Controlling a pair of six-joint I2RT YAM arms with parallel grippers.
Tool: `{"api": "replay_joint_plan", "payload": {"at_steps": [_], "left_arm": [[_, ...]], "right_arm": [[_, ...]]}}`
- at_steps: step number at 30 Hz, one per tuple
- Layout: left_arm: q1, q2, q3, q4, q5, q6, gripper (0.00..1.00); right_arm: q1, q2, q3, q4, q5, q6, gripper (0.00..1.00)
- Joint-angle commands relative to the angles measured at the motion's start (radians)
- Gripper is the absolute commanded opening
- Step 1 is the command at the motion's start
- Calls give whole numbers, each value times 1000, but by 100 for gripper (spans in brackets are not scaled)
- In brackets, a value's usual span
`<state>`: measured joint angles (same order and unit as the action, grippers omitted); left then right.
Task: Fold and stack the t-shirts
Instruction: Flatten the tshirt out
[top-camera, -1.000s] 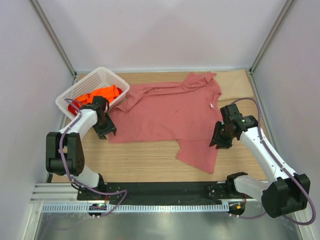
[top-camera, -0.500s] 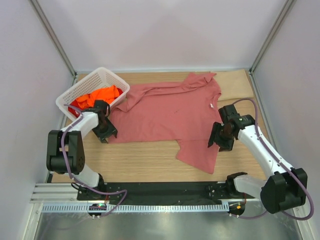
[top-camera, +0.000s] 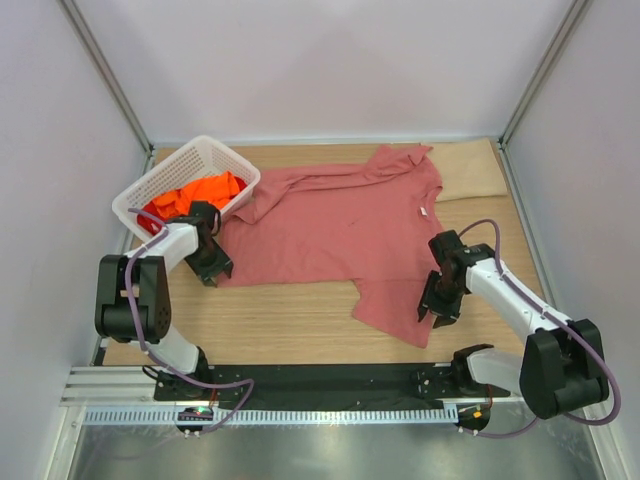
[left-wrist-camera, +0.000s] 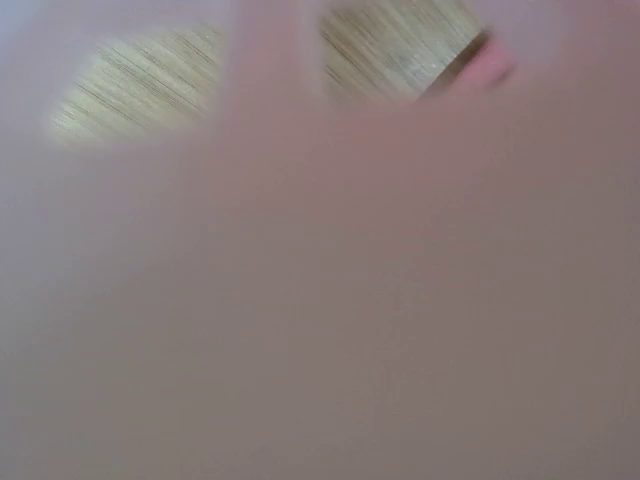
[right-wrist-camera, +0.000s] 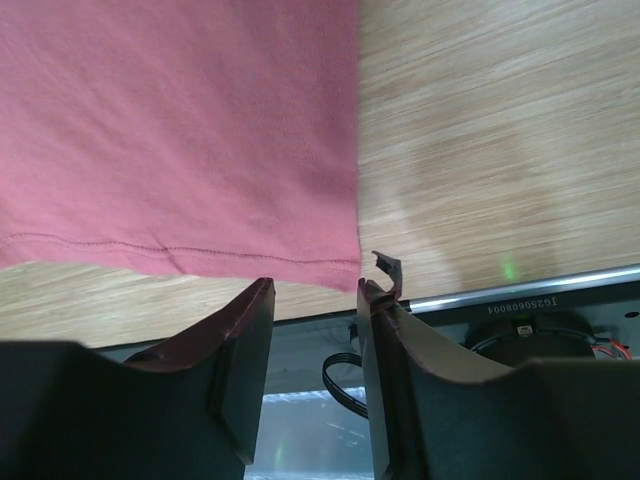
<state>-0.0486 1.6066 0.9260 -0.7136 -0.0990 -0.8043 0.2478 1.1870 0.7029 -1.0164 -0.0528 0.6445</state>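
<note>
A salmon-pink t-shirt lies spread on the wooden table, one flap reaching toward the near edge. My left gripper presses down at the shirt's near-left corner. The left wrist view is a pinkish blur with a little wood on top, and the fingers are hidden. My right gripper sits at the right edge of the near flap. In the right wrist view it is open, the shirt's hem just beyond its tips and nothing between them. An orange t-shirt and a red one lie in the basket.
The white lattice basket stands at the back left, touching the pink shirt's sleeve. A black and metal rail runs along the near edge, also seen as the rail under my right fingers. Enclosure walls close in the sides and back.
My right arm has drawn back toward the near edge along the shirt's right side, down to the flap. My left gripper has barely shifted at the shirt's left corner.
</note>
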Motion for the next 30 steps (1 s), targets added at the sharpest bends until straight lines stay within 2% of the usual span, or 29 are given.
{"api": "replay_joint_plan", "payload": {"at_steps": [1, 6, 15, 20, 28, 30], "left_arm": [[6, 13, 5, -20, -8, 5, 45], [7, -19, -12, -15, -2, 8, 52], [7, -11, -29, -20, -2, 4, 46], [13, 10, -18, -4, -10, 16, 26], [13, -5, 34, -33, -54, 56, 17], [13, -13, 42, -40, -61, 73, 10]], "right_arm": [[13, -3, -25, 22, -4, 40, 47], [34, 14, -49, 52, -19, 61, 53], [39, 8, -60, 32, 14, 52, 53], [39, 22, -82, 44, 13, 81, 53], [42, 51, -94, 75, 27, 98, 53], [44, 65, -100, 97, 11, 101, 52]]}}
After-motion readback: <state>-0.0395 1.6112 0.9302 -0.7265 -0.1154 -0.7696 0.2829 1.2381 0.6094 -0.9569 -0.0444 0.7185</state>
